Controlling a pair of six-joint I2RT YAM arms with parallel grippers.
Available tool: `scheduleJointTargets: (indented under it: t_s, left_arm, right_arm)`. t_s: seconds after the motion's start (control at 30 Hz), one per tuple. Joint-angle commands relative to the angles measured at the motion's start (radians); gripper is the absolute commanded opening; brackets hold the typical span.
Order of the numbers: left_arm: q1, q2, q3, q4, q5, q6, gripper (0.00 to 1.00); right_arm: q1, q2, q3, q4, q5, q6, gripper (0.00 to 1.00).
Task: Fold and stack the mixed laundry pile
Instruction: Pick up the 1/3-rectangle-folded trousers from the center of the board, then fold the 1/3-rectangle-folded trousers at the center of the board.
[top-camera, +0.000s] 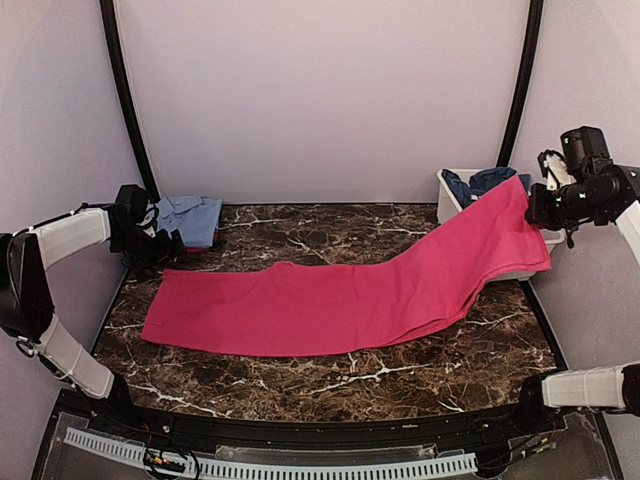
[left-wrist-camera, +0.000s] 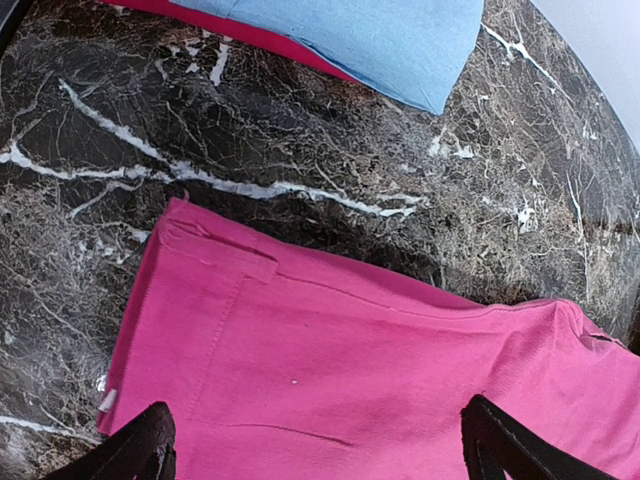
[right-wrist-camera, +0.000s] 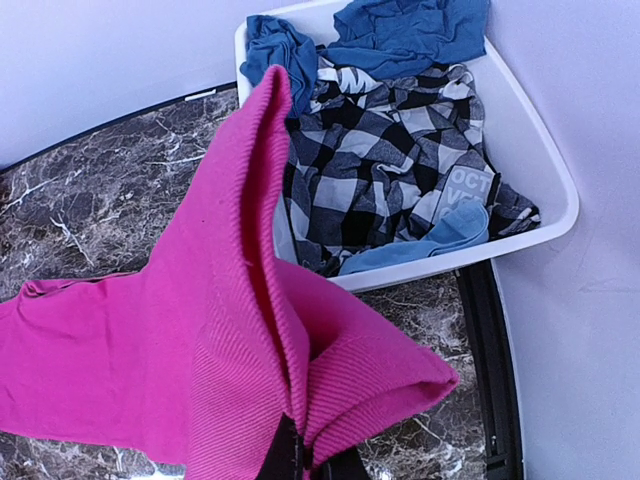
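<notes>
My right hand (right-wrist-camera: 300, 455) was clamped on one end of the pink garment (top-camera: 340, 300), raised by the tub (right-wrist-camera: 565, 195); the rest lay across the bench (top-camera: 300, 385). My left hand (left-wrist-camera: 320, 445) hung open above its other end.

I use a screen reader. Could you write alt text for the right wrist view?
The right gripper pinches a magenta-pink garment raised above the marble table; behind it, a white tub holds a black-and-white checked cloth and blue garments.
</notes>
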Motion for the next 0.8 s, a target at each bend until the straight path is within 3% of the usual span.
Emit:
scheduleJointTargets:
  t_s: [0.0,0.1,0.17,0.43,0.63,0.77]
  left_arm:
    - [0.004,-0.006,0.037,-0.02,0.007,-0.006,0.99]
    - [0.004,-0.02,0.037,-0.032,-0.009,-0.019,0.99]
    - [0.004,-0.032,0.029,-0.028,-0.018,-0.029,0.99]
    - [0.004,-0.015,0.02,-0.043,0.043,-0.035,0.99]
    - [0.004,-0.019,0.001,-0.03,0.103,-0.048,0.99]
    - [0.004,-0.019,-0.004,-0.043,0.102,-0.047,0.99]
  right_arm:
    - [-0.025,-0.021,0.081,0.039,-0.043,-0.034,0.0]
    - [-0.021,0.01,0.073,0.07,-0.296,-0.025,0.0]
    - [0.02,0.029,0.047,0.121,-0.377,0.012,0.0]
    - [0.405,0.256,0.058,0.357,-0.392,0.158,0.0]
    - [0.65,0.593,0.176,0.514,-0.408,0.195,0.0]
    - [0.737,0.874,0.374,0.55,-0.45,0.19,0.0]
